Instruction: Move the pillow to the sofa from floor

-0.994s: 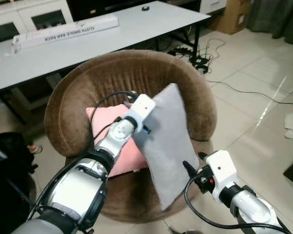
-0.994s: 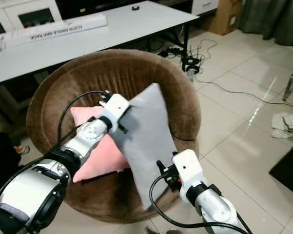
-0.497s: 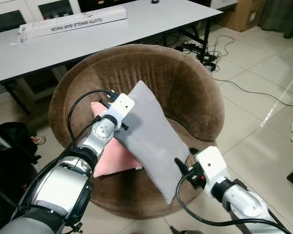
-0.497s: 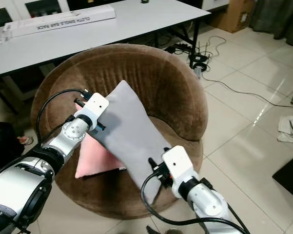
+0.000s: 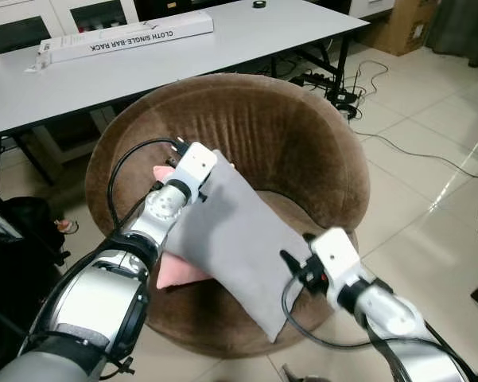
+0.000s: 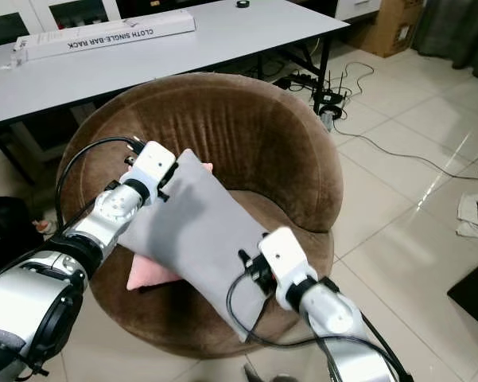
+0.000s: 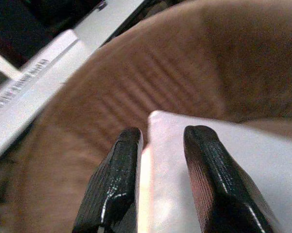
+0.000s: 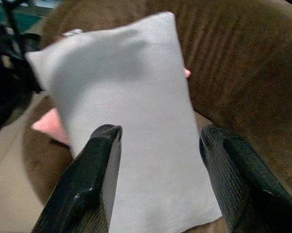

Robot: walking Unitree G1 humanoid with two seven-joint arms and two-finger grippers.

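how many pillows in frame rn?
2: grey pillow lying on the brown chair; pink pillow underneath, mostly covered.
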